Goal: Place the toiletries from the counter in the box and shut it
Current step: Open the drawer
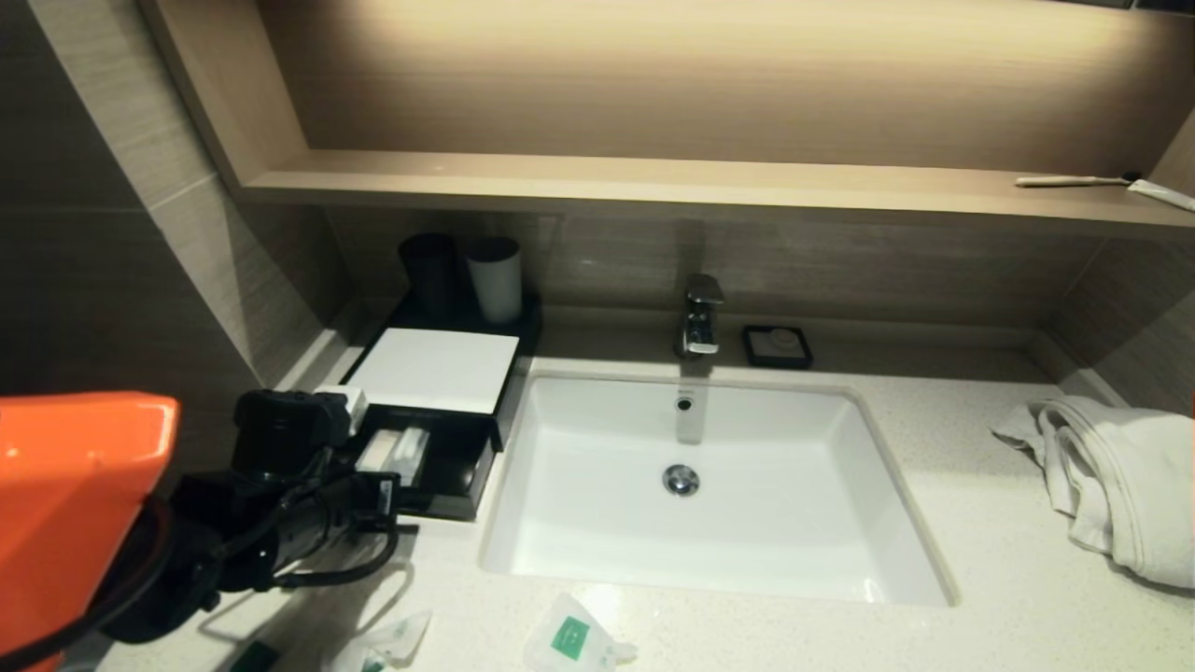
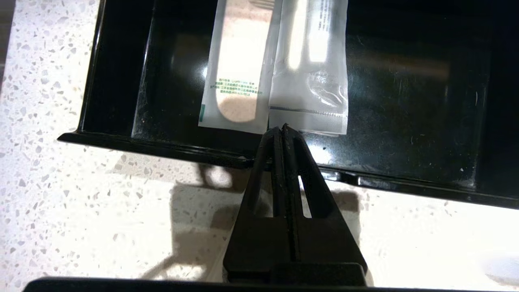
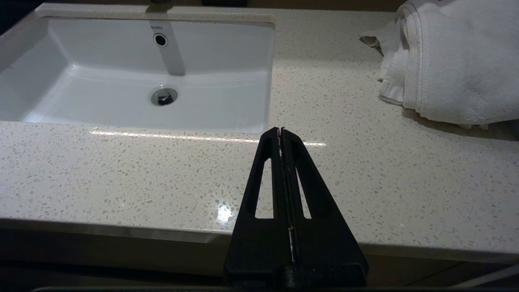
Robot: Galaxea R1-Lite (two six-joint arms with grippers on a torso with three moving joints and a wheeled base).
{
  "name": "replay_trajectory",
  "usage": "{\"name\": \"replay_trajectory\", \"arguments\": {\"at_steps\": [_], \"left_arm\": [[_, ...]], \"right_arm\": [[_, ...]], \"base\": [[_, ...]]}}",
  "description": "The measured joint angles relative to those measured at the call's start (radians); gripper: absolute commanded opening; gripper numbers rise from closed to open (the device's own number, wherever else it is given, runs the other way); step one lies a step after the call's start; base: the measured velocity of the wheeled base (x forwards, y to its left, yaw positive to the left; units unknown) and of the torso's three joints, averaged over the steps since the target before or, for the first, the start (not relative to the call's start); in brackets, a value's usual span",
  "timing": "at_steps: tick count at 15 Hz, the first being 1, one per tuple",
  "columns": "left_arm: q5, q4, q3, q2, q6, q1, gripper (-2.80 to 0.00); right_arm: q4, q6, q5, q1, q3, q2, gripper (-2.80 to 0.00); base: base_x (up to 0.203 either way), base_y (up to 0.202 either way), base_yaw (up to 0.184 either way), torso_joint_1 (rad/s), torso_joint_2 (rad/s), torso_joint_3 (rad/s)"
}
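The black box (image 1: 467,467) stands left of the sink with a white lid (image 1: 434,369) on top and its drawer pulled out. Two white sachets (image 1: 397,450) lie side by side in the drawer, one with green print (image 2: 237,81) and one clear (image 2: 310,81). My left gripper (image 2: 282,127) is shut and empty, its tips just over the drawer's front rim (image 2: 162,144) near the sachets' ends. Two more packets lie on the counter by the front edge, one with a green label (image 1: 569,639) and one further left (image 1: 387,644). My right gripper (image 3: 280,129) is shut over the counter's front edge.
The white sink (image 1: 691,485) with its tap (image 1: 700,317) fills the middle. A folded white towel (image 1: 1120,476) lies at the right. Two cups (image 1: 467,275) stand behind the box, and a black soap dish (image 1: 777,345) is right of the tap. A toothbrush (image 1: 1074,180) lies on the shelf.
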Motion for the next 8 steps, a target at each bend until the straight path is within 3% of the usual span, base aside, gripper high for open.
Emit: {"name": "replay_trajectory", "arguments": {"at_steps": [8], "left_arm": [[0.000, 0.015, 0.017, -0.026, 0.000, 0.000, -2.80]], "right_arm": [[0.000, 0.000, 0.000, 0.000, 0.000, 0.000, -2.80]], "base": [[0.000, 0.000, 0.000, 0.000, 0.00, 0.000]]}}
